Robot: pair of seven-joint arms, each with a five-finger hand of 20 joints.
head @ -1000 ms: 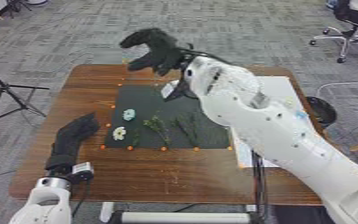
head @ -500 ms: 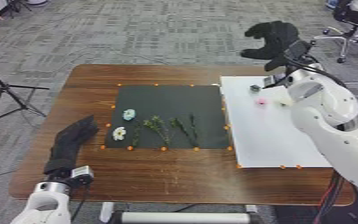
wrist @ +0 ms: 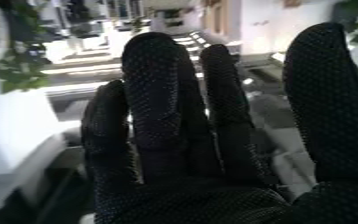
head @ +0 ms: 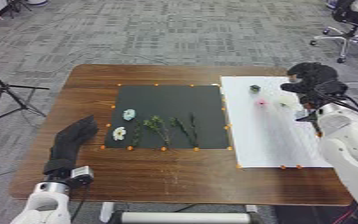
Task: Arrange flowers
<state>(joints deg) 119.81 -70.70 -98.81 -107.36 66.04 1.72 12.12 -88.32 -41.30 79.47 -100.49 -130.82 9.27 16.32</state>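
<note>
Head view: the big white sheet (head: pixel 286 145) lay beside the black mat (head: pixel 171 97). Over the sheet's right edge, the right hand (head: pixel 316 77) was empty, fingers apart. Green stems (head: pixel 159 127), a blue flower (head: pixel 128 114) and a white flower (head: pixel 119 133) seemed left to do on the mat. The tiny pink flower (head: pixel 262 102) was on the sheet, so maybe done.

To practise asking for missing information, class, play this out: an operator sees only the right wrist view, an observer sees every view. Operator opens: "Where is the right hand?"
Observer: The right hand is at the far right corner of the white sheet.
Operator: What is on that sheet?
Observer: A pink flower, among other things.
Operator: And the left hand?
Observer: The left hand is left of the black mat.
</note>
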